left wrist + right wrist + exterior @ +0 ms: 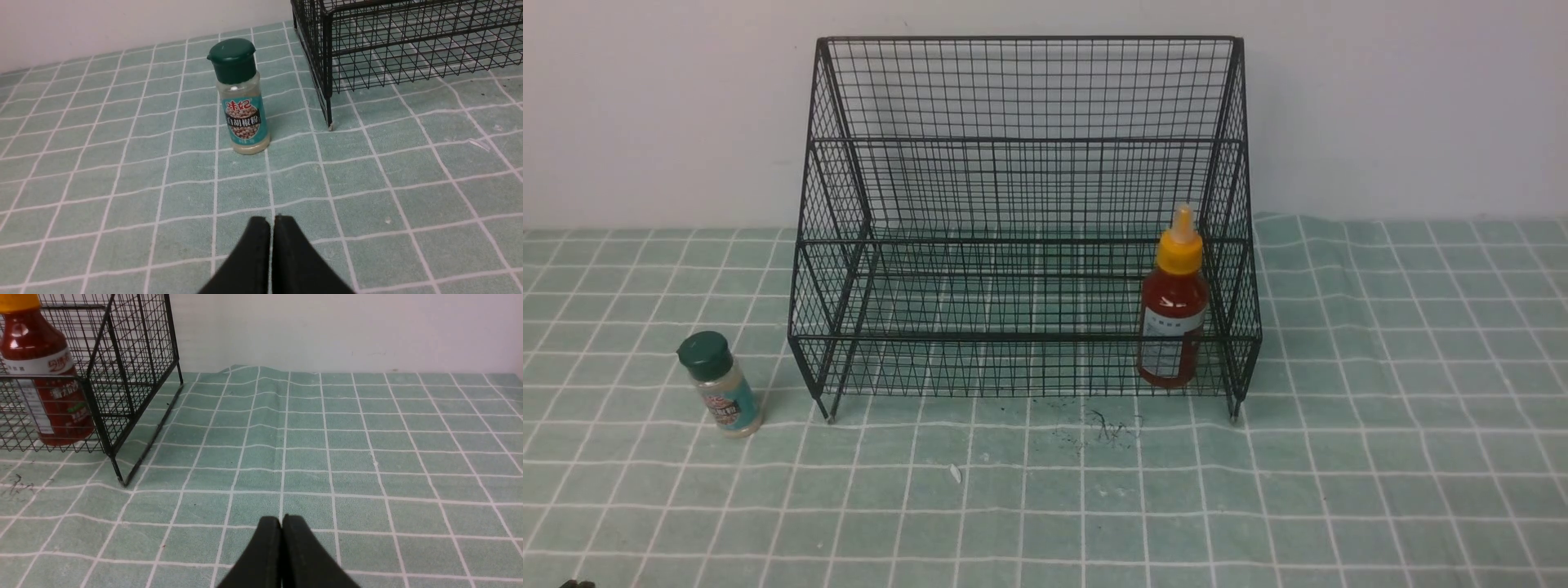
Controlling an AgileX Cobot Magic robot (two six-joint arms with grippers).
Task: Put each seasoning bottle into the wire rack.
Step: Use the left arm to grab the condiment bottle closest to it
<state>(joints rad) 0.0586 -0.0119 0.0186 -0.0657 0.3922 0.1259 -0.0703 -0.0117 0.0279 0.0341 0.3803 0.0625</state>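
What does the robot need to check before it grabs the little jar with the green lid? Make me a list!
1. Red sauce bottle inside the wire rack, standing up: ok.
2. Shaker jar inside the rack: not ok, it stands on the cloth left of the rack.
3. Shaker jar upright and not touching the rack: ok.
4. Left gripper open, ready to grab: not ok, its jaws are shut.
5. Right gripper holding nothing and away from the jar: ok.
6. Free room on the rack's lowest shelf beside the red sauce bottle: ok.
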